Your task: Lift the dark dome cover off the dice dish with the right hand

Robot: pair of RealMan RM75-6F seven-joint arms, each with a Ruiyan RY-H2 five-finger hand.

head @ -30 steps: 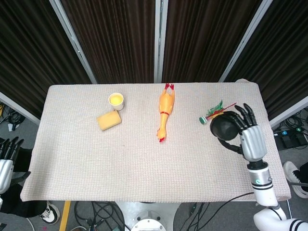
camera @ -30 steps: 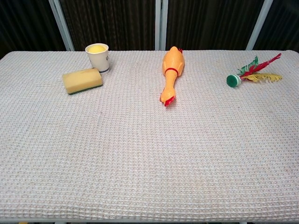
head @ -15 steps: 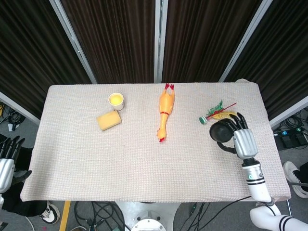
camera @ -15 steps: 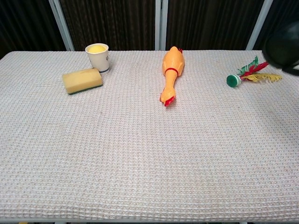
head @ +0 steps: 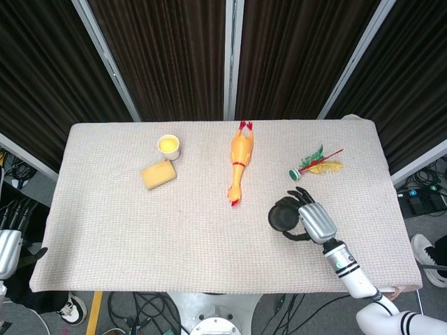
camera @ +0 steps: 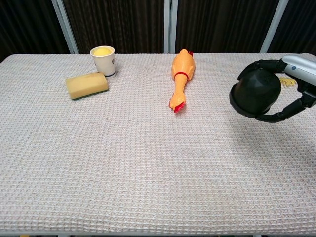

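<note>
My right hand grips the dark dome cover and holds it in the air over the right part of the table, fingers wrapped around its body. No dice dish shows in either view. My left hand hangs off the table's left edge, low in the head view, with its fingers apart and nothing in it; the chest view does not show it.
A yellow rubber chicken lies mid-table. A paper cup and a yellow sponge sit at the back left. A feathered shuttlecock lies behind the dome; the chest view hides most of it.
My right hand has carried the dome cover leftward and toward the table's front, away from the shuttlecock; it has come fully into the chest view. The left hand barely moved.
</note>
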